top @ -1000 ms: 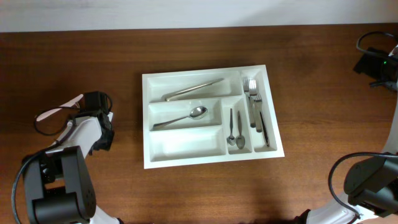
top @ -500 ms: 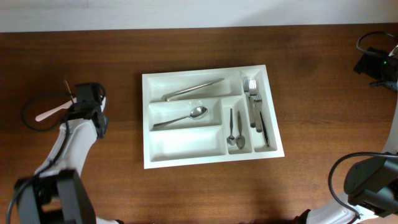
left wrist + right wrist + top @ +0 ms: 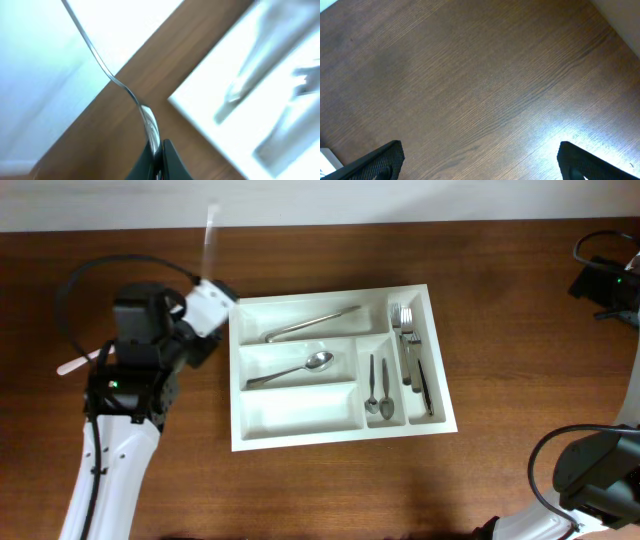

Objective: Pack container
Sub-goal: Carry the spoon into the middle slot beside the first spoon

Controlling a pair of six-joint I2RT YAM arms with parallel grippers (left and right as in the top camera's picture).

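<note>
We open on the dark brown wooden table (image 3: 500,240), filling the view, its far edge meeting a white strip along the top. Mid-table sits the white rectangular plastic cutlery tray (image 3: 234,395), turned a touch off square. There is bare wood all round it, with wide room to the right and along the near side.

The white-and-black left arm (image 3: 125,430) reaches up the left side. The left claw (image 3: 158,150) hangs just outside the tray's far left corner, clenched tight on a slim silver metal utensil (image 3: 149,120). Its handle sweeps up and away past the table's far edge; what kind of utensil it is, I cannot tell.

Over by the far right edge, the right claw (image 3: 480,162) hovers above bare wood, fingers spread wide and nothing between them.

Inside the tray, a long silver piece (image 3: 312,323) lies slantwise in the far wide compartment and a silver tablespoon (image 3: 295,370) in the middle one. The near wide compartment shows only white floor. Silver forks (image 3: 405,330) line the long narrow slot on the right, with two small silver spoons (image 3: 377,392) in the short slot beside it.

A pale slim item (image 3: 72,364) lies on the wood left of the arm.
</note>
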